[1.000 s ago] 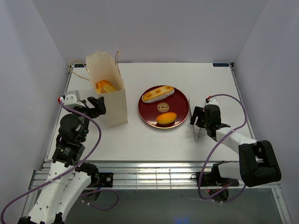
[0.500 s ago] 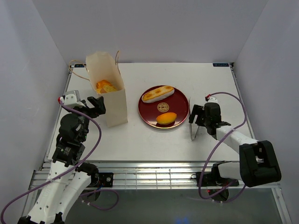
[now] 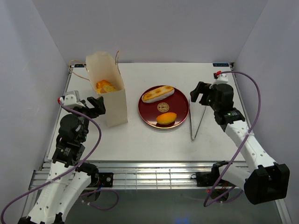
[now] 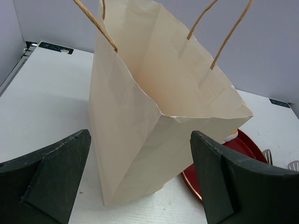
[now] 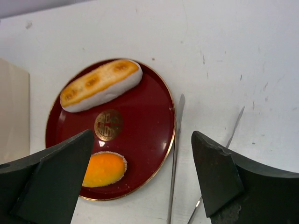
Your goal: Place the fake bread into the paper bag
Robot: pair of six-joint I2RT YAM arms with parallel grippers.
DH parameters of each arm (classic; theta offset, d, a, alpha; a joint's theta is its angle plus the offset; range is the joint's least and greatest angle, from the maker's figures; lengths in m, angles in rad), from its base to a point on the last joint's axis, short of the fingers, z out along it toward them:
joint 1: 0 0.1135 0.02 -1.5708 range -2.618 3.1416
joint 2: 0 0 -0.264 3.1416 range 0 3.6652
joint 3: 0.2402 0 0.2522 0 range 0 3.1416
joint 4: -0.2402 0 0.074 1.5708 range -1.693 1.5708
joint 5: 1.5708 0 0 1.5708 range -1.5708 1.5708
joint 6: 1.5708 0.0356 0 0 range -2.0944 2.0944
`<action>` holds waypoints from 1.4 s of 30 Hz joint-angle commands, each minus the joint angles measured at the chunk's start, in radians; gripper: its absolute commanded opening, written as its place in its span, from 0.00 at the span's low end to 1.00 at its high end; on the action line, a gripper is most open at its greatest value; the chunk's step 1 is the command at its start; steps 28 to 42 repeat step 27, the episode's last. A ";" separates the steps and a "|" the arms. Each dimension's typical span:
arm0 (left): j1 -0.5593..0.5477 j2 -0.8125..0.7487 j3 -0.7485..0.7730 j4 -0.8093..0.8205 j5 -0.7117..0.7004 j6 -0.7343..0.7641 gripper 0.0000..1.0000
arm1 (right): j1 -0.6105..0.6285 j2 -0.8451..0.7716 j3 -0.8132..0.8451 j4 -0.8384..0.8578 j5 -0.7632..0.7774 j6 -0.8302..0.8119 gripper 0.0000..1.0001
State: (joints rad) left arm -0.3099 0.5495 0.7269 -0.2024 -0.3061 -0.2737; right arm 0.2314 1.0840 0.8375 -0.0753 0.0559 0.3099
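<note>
Jaws of the left gripper (image 3: 97, 105) stand wide apart and hold nothing, just beside the near-left side of the paper bag (image 3: 108, 100). The bag stands upright with its mouth open, and some orange pastries (image 3: 105, 86) lie already inside. To the right of it is a dark red plate (image 3: 148, 111), where two pieces wait: a long roll (image 3: 158, 94) on the far side and an oval bun (image 3: 166, 118) on the near side. Silver tongs (image 3: 195, 122) lie on the table just right of the plate. Farthest right, the right gripper (image 3: 200, 93) hangs above the far end of the tongs, its jaws fully spread and with nothing between them. I judge the pieces light and stiff, with a glossy skin that can slip, so each one is best taken across its narrow middle. The thin paper bag can tip easily if pushed.
</note>
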 commanded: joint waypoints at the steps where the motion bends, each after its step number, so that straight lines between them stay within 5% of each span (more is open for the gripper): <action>1: -0.005 -0.002 -0.006 0.014 -0.007 0.008 0.98 | 0.017 -0.036 0.086 -0.018 -0.004 -0.034 0.90; 12: -0.003 0.013 -0.015 0.027 -0.005 0.016 0.98 | 0.074 -0.139 0.011 -0.043 0.180 -0.048 0.90; 42: -0.005 0.040 -0.029 0.040 -0.037 0.031 0.97 | 0.082 -0.136 -0.023 -0.021 0.171 -0.019 0.90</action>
